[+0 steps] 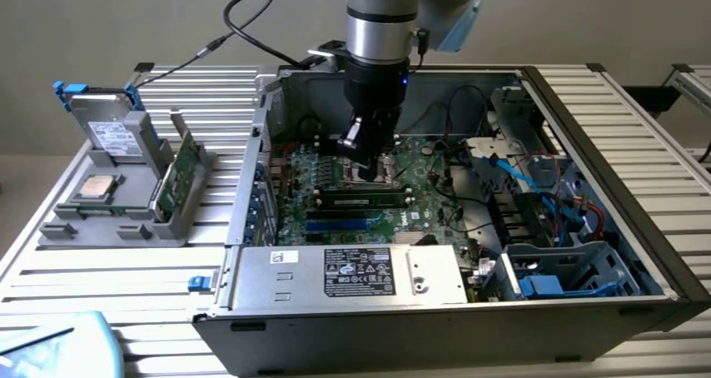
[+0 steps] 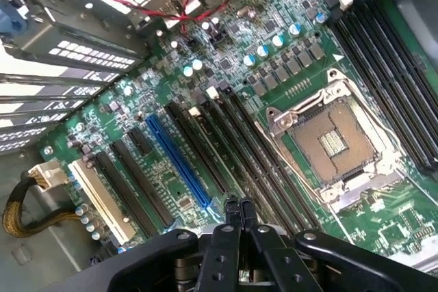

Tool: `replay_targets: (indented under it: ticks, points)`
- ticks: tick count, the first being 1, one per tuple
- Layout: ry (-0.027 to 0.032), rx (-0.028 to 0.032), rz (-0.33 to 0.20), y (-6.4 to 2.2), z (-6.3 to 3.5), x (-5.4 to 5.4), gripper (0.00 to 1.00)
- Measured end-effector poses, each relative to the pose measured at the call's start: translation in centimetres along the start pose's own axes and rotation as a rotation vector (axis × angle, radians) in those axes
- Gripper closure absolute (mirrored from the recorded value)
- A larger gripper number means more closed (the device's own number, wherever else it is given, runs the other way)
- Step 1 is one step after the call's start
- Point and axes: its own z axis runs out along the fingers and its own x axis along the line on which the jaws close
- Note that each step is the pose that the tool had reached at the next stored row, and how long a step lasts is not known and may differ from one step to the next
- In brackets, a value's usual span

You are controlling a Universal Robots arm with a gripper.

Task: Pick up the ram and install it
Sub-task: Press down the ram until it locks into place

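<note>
RAM stick (image 1: 358, 201): long, thin, dark board w/ a small pale label near mid-length. Lies lengthwise across the green motherboard (image 1: 333, 216) inside the open PC case (image 1: 622, 253), seated on edge in a slot, parallel to the other slots, just on the near side of the CPU socket (image 1: 372, 171). Chips not readable.

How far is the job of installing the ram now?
Looks done: the long dark memory stick with a pale label lies along the green motherboard's slots. In hand: nothing; the shut black gripper hangs just above those slots. Left: full seating, which I cannot confirm.
</note>
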Motion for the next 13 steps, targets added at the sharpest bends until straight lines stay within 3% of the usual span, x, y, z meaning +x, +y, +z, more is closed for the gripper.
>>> replay_targets:
  ticks: [3, 13]
  points:
    - [-0.0024, 0.0027, 0.037, -0.01, -0.01, 0.0, 0.89]
    - [-0.002, -0.0031, 0.167, 0.0, 0.08, 0.0, 0.89]
